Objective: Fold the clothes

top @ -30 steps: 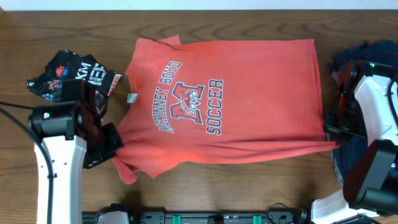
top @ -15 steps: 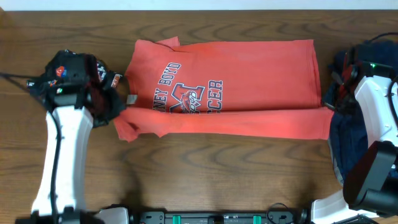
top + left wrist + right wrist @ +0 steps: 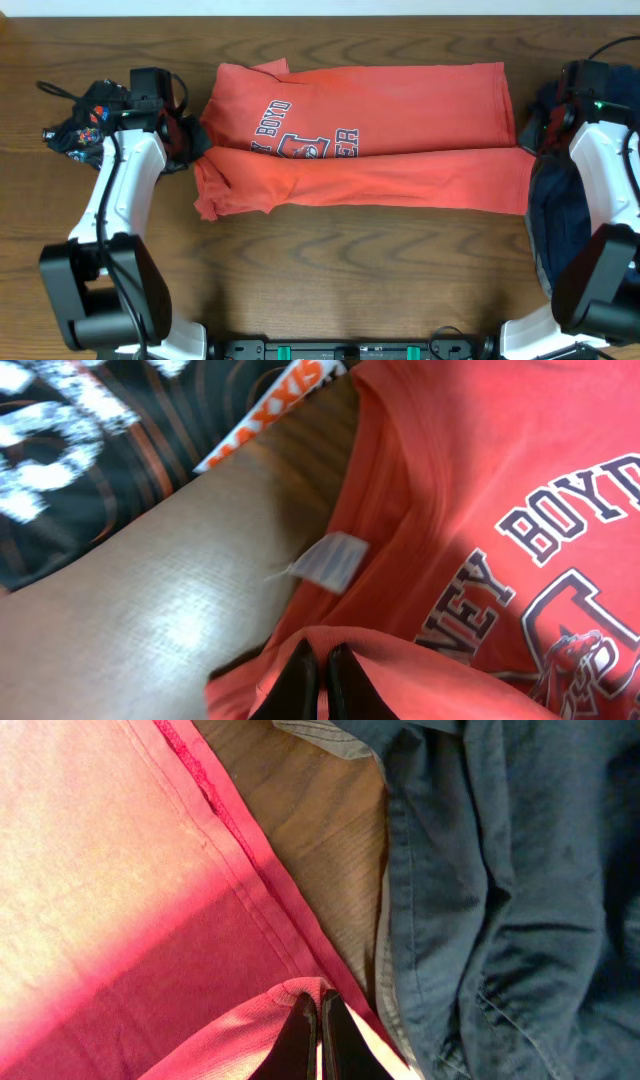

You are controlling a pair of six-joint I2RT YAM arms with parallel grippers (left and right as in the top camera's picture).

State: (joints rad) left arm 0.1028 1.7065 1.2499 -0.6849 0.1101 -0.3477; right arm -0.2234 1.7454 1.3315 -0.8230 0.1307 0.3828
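While the left gripper [image 3: 318,678] pinches a fold of the coral-red T-shirt [image 3: 400,90] near its collar and the right gripper [image 3: 320,1025] pinches the hem end, the shirt lies doubled lengthwise on the table [image 3: 350,270], between a black printed shirt [image 3: 78,128] and navy clothes [image 3: 500,870].

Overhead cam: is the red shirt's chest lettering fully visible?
No, a flap of the coral-red shirt is folded up over the lettering, hiding its lower part.
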